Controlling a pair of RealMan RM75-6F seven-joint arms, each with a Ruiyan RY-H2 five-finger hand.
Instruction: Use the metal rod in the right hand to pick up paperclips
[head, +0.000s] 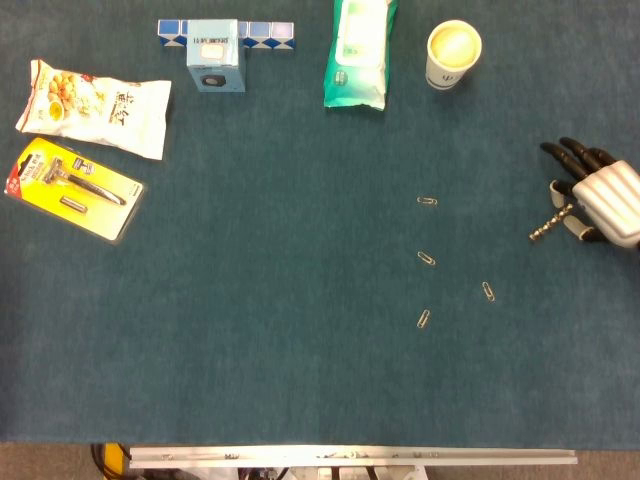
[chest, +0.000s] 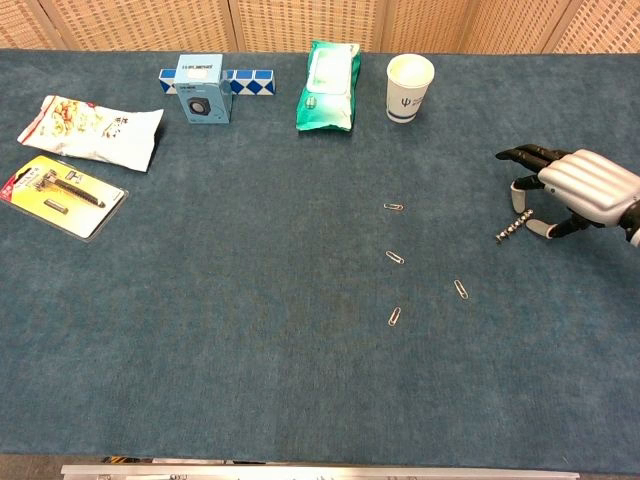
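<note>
My right hand (head: 600, 195) (chest: 578, 188) hovers at the table's right edge next to a short metal rod (head: 551, 222) (chest: 513, 227), which lies on the table. Several paperclips lie on the blue cloth to the rod's left: one (head: 427, 201) (chest: 393, 207) furthest back, one (head: 426, 258) (chest: 395, 257) in the middle, one (head: 423, 319) (chest: 394, 316) nearest the front, and one (head: 488, 291) (chest: 460, 289) closest to the rod. The rod tip is clear of all of them. My left hand does not show in either view.
A paper cup (head: 453, 53) and a green wipes pack (head: 358, 52) stand at the back. A blue box (head: 215, 55) with a blue-white strip sits back left. A snack bag (head: 95, 105) and a yellow razor pack (head: 73, 186) lie at far left.
</note>
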